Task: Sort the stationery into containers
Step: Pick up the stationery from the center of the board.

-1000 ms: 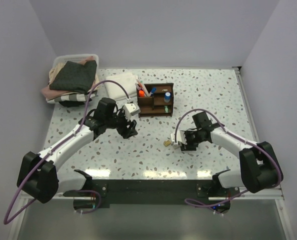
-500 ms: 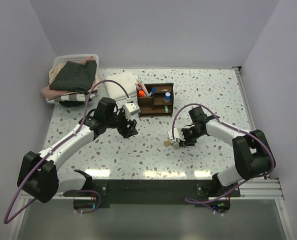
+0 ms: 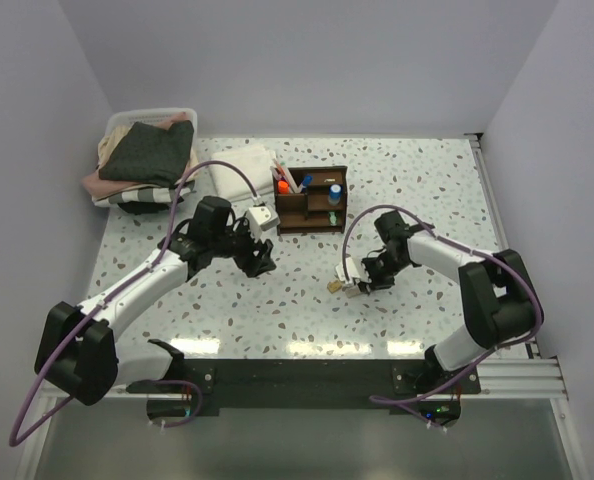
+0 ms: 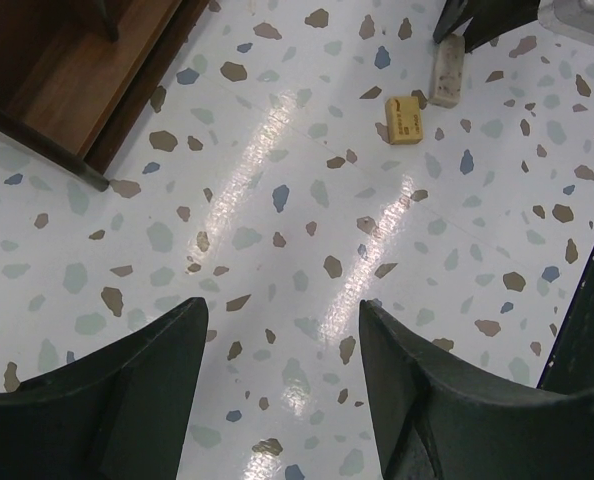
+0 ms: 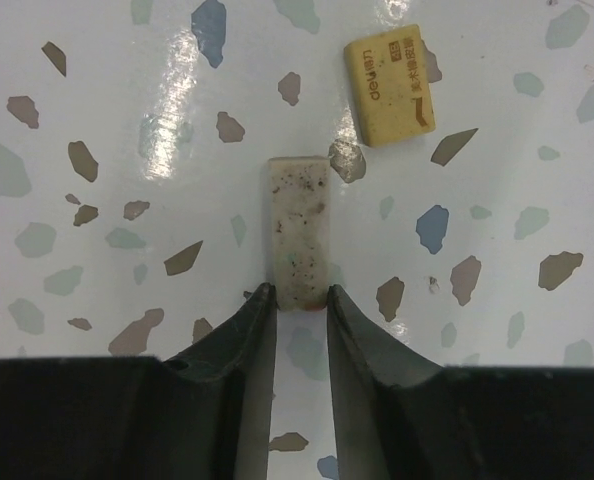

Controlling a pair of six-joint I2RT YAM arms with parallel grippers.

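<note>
A dirty whitish eraser [image 5: 298, 230] lies flat on the speckled table, and my right gripper [image 5: 298, 292] pinches its near end, one fingertip against each long side. A yellow eraser [image 5: 389, 72] lies loose just beyond it to the right. The left wrist view shows both erasers, the yellow one [image 4: 403, 118] and the whitish one [image 4: 447, 71], far off. My left gripper [image 4: 282, 310] hovers open over bare table, nothing between its fingers. The dark brown wooden organiser [image 3: 312, 200] stands at the back centre, with pens and markers upright in it. Its base edge [image 4: 77, 70] shows beside my left gripper.
A white bin of folded clothes [image 3: 147, 150] sits at the back left, with a folded white cloth [image 3: 239, 168] next to the organiser. The table's right edge rail [image 3: 492, 200] runs beside the right arm.
My right gripper has stayed by the two erasers and narrowed its jaws onto the whitish one. The left arm has stayed put.
</note>
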